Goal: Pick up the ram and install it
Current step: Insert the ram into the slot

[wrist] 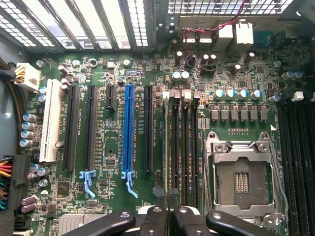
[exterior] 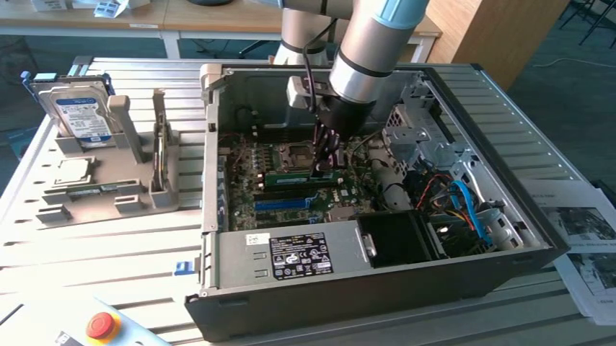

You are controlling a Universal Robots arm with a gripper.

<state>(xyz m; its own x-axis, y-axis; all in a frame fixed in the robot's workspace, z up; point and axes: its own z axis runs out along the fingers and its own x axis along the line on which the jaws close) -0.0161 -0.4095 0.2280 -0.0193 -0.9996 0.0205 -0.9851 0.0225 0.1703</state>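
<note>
fingers [wrist: 156, 223] pinch the ram [exterior: 300, 176] at the memory slots [wrist: 184, 147].

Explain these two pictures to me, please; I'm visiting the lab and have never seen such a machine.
The thick silver-and-blue tube is a robot arm. One picture comes from a camera standing off to the side. The other comes from a camera on the arm's wrist, looking past the tool at a green motherboard. On the slatted table lies an open computer case. At the exterior view's left, a grey holder carries a blue-labelled hard drive and a small square processor chip. The tool appears shut on the ram, a thin green stick, right at the motherboard's memory slots.
</note>
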